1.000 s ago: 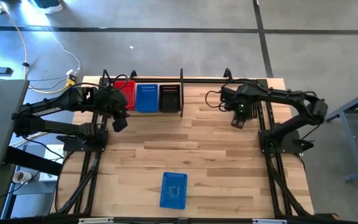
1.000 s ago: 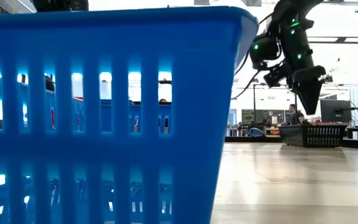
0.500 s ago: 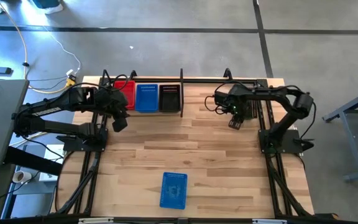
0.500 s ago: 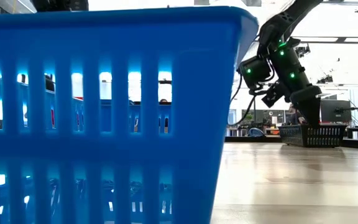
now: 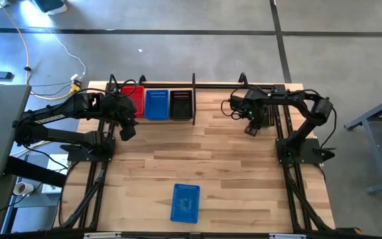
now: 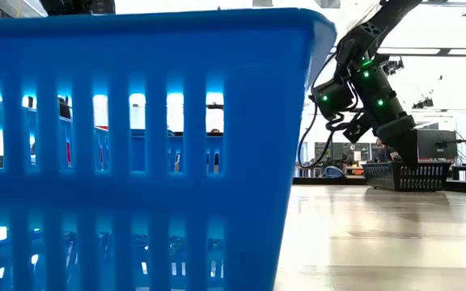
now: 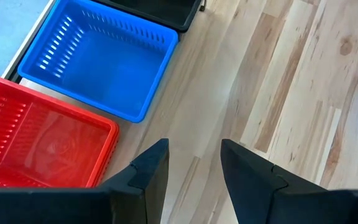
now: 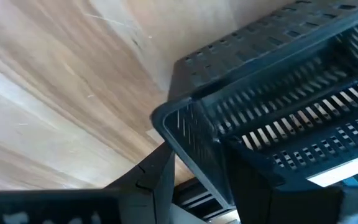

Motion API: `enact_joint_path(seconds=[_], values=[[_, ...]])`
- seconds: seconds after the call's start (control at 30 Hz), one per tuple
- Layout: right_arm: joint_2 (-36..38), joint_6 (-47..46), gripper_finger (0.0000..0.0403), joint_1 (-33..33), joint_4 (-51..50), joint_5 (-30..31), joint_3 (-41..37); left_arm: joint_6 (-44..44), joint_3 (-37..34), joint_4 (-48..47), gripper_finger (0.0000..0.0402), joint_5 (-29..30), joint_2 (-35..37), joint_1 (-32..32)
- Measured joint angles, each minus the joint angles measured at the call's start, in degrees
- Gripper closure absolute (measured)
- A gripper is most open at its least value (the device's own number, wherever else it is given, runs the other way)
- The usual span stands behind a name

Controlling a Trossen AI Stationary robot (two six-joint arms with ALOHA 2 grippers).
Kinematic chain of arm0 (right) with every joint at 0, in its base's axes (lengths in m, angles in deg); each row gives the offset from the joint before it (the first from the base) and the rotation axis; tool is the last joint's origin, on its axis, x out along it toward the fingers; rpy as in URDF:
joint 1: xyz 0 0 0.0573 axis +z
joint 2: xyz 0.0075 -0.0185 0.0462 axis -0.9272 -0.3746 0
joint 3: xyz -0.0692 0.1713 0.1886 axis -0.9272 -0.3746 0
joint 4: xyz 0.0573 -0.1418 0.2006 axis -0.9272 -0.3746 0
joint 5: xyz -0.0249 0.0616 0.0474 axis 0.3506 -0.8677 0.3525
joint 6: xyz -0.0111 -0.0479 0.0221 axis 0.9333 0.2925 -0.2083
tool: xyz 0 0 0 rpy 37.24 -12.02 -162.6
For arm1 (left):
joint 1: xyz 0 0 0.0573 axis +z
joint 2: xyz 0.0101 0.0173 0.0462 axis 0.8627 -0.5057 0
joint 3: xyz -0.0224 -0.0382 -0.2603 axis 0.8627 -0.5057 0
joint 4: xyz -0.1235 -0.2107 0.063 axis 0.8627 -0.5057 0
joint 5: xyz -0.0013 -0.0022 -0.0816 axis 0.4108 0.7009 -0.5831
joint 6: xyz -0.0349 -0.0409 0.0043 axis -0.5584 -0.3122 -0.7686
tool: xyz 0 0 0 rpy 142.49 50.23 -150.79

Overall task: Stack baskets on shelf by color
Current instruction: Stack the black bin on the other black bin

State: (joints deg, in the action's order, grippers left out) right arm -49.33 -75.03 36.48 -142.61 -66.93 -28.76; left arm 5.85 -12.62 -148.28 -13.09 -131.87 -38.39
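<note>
My right gripper [image 6: 405,155] is down at the rim of a black basket [image 6: 407,175] that stands on the table's far right part. In the high view the right arm [image 5: 270,99] hides most of that basket. Red [image 5: 133,99], blue [image 5: 156,103] and black [image 5: 181,103] baskets sit side by side on the shelf [image 5: 217,85] at the far edge. Another blue basket [image 5: 185,202] rests on its bottom near the near edge. My left gripper [image 5: 126,127] hovers open just in front of the red basket [image 7: 36,143], touching nothing. My right gripper [image 8: 197,165] has the black basket's wall near a corner [image 8: 188,134] between its fingers, one finger outside [image 8: 157,177] and the other inside the basket. It comes from above, slanting. The basket stands on its bottom on the table [image 6: 379,226].
The shelf's black tubing and upright divider [image 5: 193,99] run along the far edge. Black frame rails lie along both table sides [image 5: 290,179]. The near blue basket fills the low view's foreground [image 6: 136,145]. Bare wood lies in the table's middle [image 5: 197,153].
My right gripper has come down from above the black basket onto its rim, shifting slightly toward the table's left, while its arm folded in. The basket has stayed on the table. The left arm has kept still.
</note>
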Motion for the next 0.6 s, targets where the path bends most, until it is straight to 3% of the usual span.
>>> enact_joint_path(seconds=[0.4, 0.6], values=[[0.0, -1.4, 0.0319, -0.8, 0.0, -1.3, -3.3, -0.2, 0.0, 0.0, 0.0264, 0.0, 0.0, 0.0], [0.0, -3.9, 0.0393, -0.4, -0.3, 0.0, -4.6, -0.1, 0.0, 0.0, 0.0264, 0.0, 0.0, 0.0]])
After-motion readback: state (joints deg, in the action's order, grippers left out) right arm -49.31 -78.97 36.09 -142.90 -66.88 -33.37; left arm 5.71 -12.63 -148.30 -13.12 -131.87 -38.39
